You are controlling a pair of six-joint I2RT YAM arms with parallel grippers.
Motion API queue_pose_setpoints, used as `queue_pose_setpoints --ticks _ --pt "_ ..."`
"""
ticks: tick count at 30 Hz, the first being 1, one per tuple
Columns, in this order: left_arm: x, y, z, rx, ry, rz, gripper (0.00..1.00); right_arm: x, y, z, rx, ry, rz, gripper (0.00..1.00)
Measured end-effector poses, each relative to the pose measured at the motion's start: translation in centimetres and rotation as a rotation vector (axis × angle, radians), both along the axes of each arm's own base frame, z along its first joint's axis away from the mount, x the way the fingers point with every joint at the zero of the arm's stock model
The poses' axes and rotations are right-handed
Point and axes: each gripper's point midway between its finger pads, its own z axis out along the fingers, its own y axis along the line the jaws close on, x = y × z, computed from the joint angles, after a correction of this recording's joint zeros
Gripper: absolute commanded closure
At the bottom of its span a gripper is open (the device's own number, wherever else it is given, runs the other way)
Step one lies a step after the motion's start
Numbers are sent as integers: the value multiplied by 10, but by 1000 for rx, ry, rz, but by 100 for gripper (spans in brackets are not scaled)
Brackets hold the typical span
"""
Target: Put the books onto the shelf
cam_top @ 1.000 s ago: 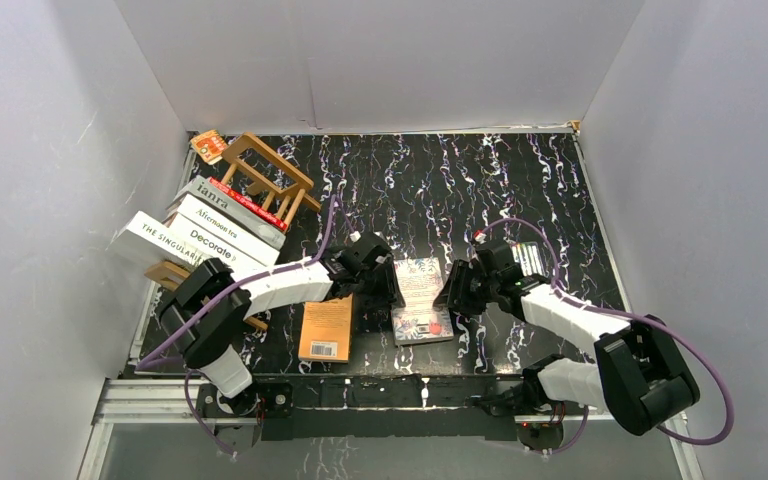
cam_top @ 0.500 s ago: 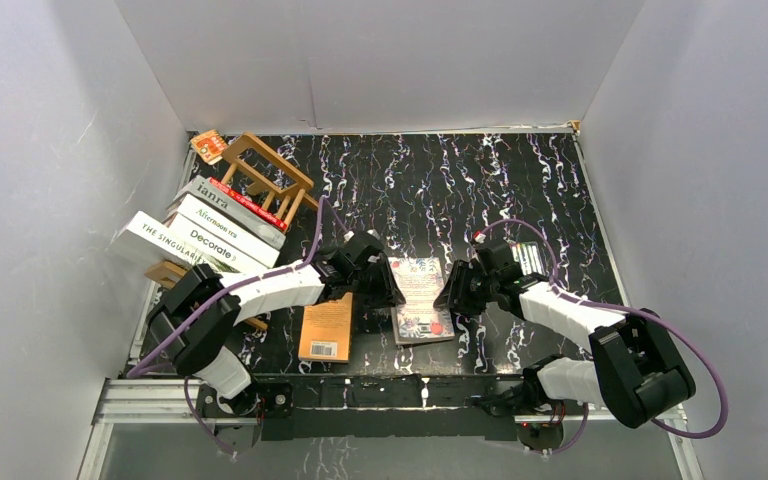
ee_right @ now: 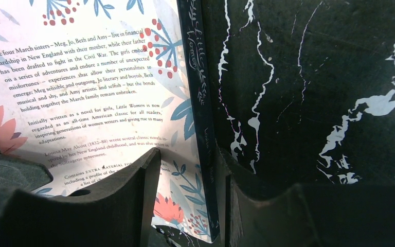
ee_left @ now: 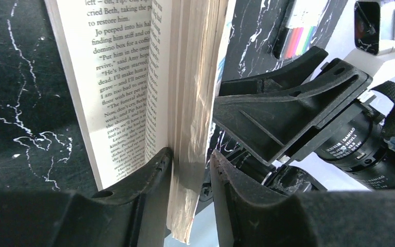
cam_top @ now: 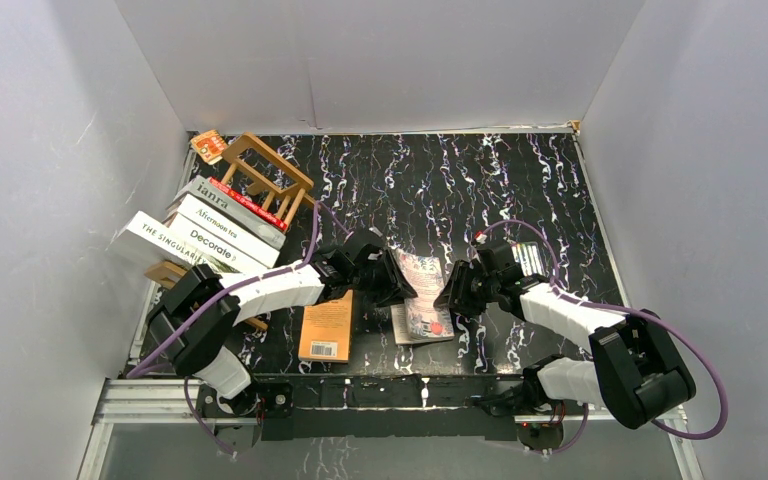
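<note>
top: floral book point(cam_top: 422, 300) just right of orange paperback point(cam_top: 326, 327) on the bench point(cam_top: 520, 190); left wrist: left pincer point(ee_left: 190, 167) clamps its page block, cover splayed open; right wrist: right pincer point(ee_right: 187, 159) clamps its spine edge.

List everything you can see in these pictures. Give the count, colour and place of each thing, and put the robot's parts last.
table: one, black with white veins, fills the floor of the view.
shelf: one, light wood, far left corner.
stacked books: about five, white, grey and red, piled at the left edge next to the shelf.
orange book: one, orange, flat at the front, left of centre.
floral book: one, white with blue and red flowers, front centre, tilted.
orange card: one, orange, behind the shelf.
markers: one pack, many colours, right of the floral book.
left gripper: one, black, shut on the floral book's pages.
right gripper: one, black, shut on the floral book's spine edge.
</note>
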Motion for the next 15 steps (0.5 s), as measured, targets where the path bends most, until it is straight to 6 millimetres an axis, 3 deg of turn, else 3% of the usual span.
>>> queue_pose_setpoints --ticks 8,12,15 --pt "-2 17 -17 102 8 20 72 0 0 0 5 0 -5 51" --pt "-5 24 -23 142 8 9 84 0 2 0 13 1 -8 51" --pt "-5 24 -24 146 2 -1 100 0 2 0 13 2 -10 50"
